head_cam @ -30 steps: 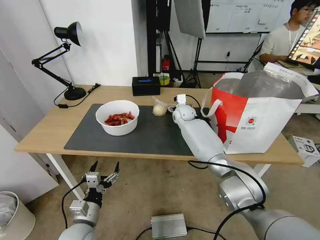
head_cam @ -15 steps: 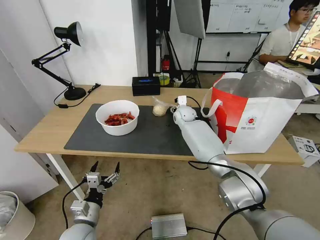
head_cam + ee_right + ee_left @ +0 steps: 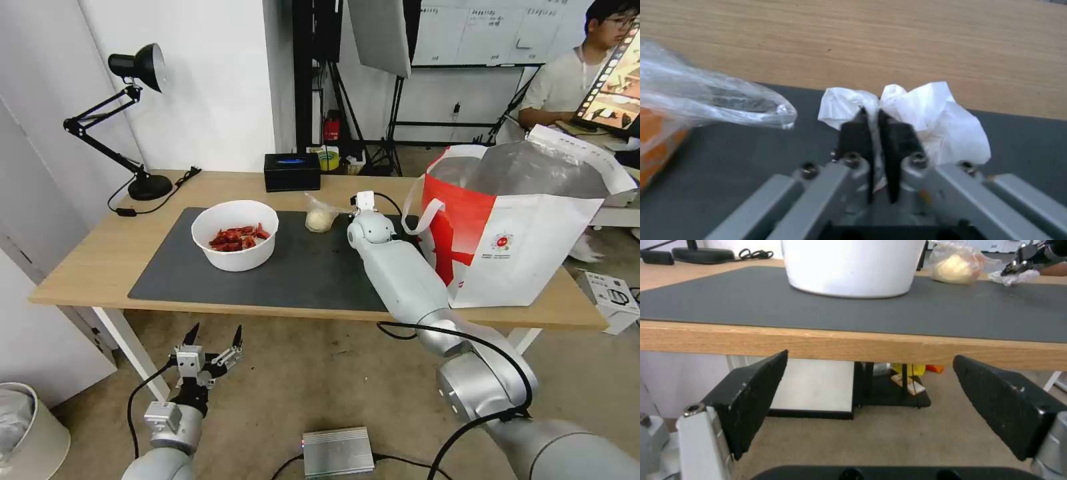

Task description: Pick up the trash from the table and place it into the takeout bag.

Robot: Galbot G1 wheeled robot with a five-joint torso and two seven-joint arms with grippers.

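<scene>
On the dark mat (image 3: 300, 273) of the table (image 3: 100, 253), my right gripper (image 3: 871, 113) is shut on the crumpled white tissue (image 3: 942, 120), low over the mat's far edge. In the head view the wrist covers most of that gripper (image 3: 348, 215). Just beside it lies the small clear bag (image 3: 320, 217) with a whitish lump. The white bowl (image 3: 235, 235) of red shell scraps stands at mid-left of the mat. At the table's right end the takeout bag (image 3: 520, 227) stands open. My left gripper (image 3: 213, 340) hangs open below the table's front edge.
A black desk lamp (image 3: 133, 120) stands at the back left, with a black box (image 3: 292, 171) at the back edge. On the floor are a silver box (image 3: 337, 452), a white bin (image 3: 27, 427) and a white carton (image 3: 610, 300).
My right wrist has edged slightly to the right, staying by the small clear bag. The left gripper still hangs below the table edge. Bowl and bags have not moved.
</scene>
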